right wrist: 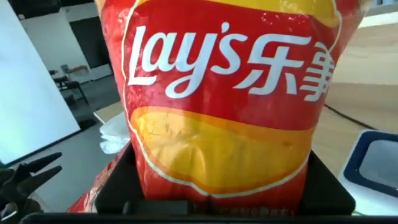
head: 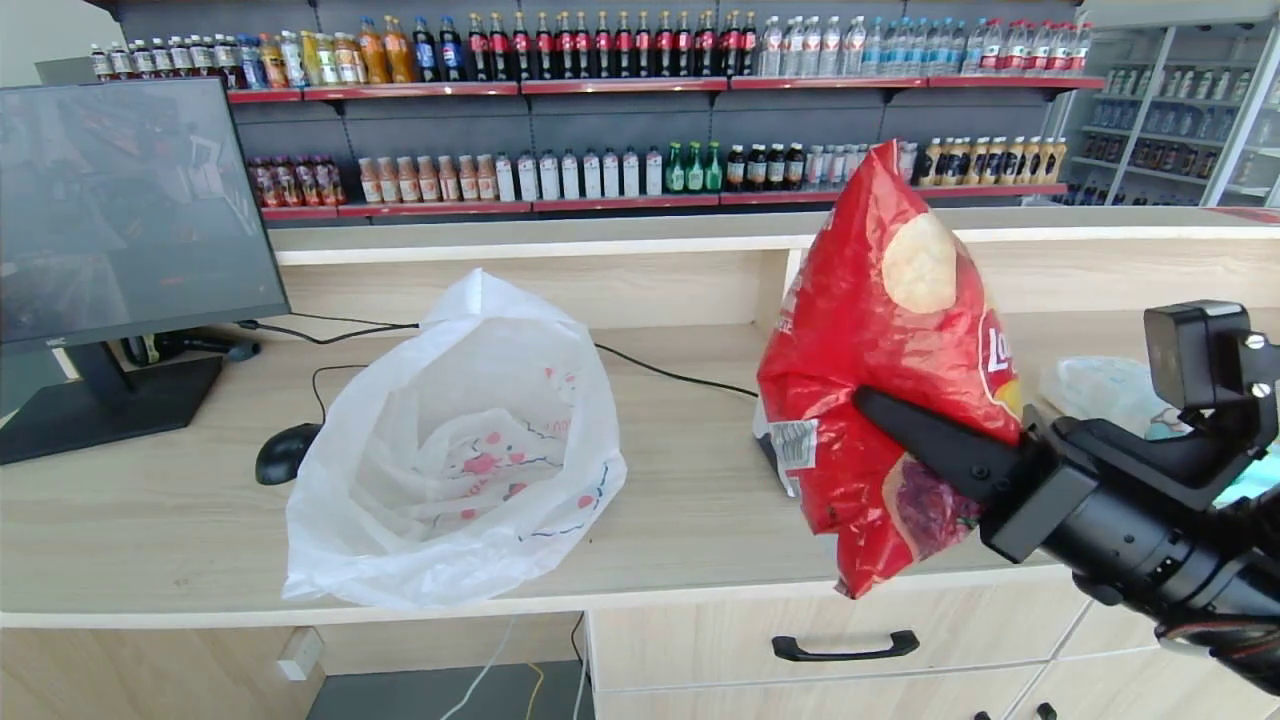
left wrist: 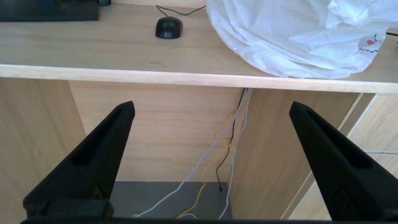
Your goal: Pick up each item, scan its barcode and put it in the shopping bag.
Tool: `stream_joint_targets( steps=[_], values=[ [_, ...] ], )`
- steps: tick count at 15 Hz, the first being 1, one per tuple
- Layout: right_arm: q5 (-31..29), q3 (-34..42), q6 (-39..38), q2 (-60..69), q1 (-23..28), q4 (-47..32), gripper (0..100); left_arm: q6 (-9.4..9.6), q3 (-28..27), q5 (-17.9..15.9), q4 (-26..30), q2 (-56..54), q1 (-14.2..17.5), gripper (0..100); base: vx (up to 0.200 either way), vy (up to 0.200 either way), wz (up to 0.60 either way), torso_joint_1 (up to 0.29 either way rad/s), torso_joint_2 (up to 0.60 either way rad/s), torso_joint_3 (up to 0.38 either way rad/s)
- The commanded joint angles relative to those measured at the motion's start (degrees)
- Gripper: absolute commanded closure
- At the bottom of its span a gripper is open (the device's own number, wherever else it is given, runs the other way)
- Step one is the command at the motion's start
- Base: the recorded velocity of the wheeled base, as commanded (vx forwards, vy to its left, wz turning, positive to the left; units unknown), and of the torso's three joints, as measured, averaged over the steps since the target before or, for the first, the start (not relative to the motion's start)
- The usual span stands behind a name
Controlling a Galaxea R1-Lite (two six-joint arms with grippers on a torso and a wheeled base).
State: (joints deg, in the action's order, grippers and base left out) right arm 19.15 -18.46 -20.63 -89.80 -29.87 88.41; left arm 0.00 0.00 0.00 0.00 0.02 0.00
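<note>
A red chips bag (head: 885, 370) hangs upright above the counter's right part, with my right gripper (head: 905, 425) shut on its lower half. A white barcode label (head: 795, 445) shows on the bag's left edge. In the right wrist view the chips bag (right wrist: 217, 106) sits between the two dark fingers (right wrist: 115, 183). The white shopping bag (head: 470, 450) stands open on the counter middle, to the left of the chips. My left gripper (left wrist: 217, 168) is open and holds nothing, in front of the counter, a little higher than its top, with the shopping bag (left wrist: 298, 31) ahead of it.
A monitor (head: 130, 210) stands at the counter's left, with a black mouse (head: 285, 452) and cables beside the bag. A pale plastic packet (head: 1100, 390) lies behind my right arm. A white box (head: 768, 450) sits behind the chips. Drawers (head: 845, 645) run under the counter.
</note>
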Motion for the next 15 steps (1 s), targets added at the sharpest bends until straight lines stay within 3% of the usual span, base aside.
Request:
stream_joint_targets(
  steps=[1,5,8,12,15],
  values=[
    [-4.83,-4.48,4.63,0.06,-0.19,-0.16,100,0.0,0.0,0.0,0.0,-0.02,0.0,0,0.0,0.0,0.0,0.0,0.0,0.0],
    [-15.11,-6.06,15.79,6.48,0.25,-9.04,100,0.0,0.0,0.0,0.0,-0.02,0.0,0,0.0,0.0,0.0,0.0,0.0,0.0],
    [-24.07,-6.24,19.4,9.02,1.39,-12.47,100,0.0,0.0,0.0,0.0,-0.02,0.0,0,0.0,0.0,0.0,0.0,0.0,0.0],
    [-25.13,-6.24,20.98,9.29,2.53,-12.56,100,0.0,0.0,0.0,0.0,-0.02,0.0,0,0.0,0.0,0.0,0.0,0.0,0.0],
    [-24.78,-3.87,20.98,9.11,7.02,-10.36,100,0.0,0.0,0.0,0.0,-0.02,0.0,0,0.0,0.0,0.0,0.0,0.0,0.0]
  ],
)
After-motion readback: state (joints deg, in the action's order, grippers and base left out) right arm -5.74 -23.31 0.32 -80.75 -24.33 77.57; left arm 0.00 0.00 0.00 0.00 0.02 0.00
